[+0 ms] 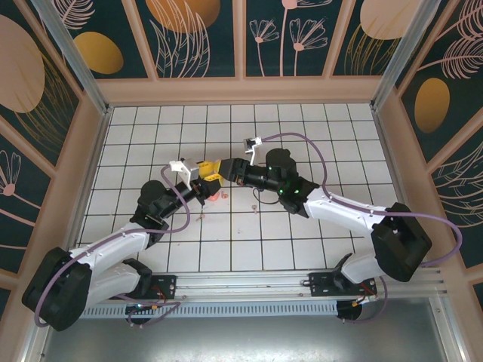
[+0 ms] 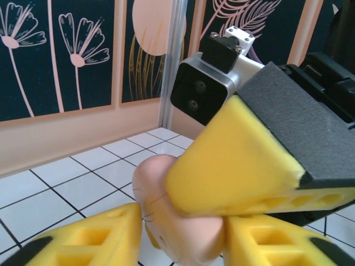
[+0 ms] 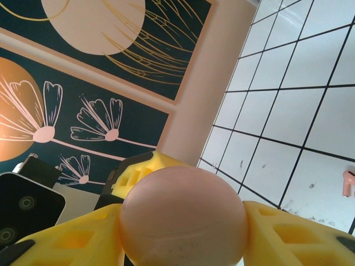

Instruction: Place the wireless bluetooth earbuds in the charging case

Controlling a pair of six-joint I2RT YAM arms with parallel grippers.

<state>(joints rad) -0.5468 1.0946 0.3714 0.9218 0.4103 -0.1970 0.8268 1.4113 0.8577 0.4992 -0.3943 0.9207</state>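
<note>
The left claw and right claw are both pinching the charging case up in the air (an earbud sits loose on the desk below), so if they tug against each other it could pop out and drop.

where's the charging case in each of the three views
top external: the charging case is mid-frame, mostly hidden where the two arms' yellow fingers meet above the floor.
left wrist: bottom centre, between the yellow fingers.
right wrist: bottom centre, between the yellow fingers.
shared landmark: the white tiled floor.
</note>
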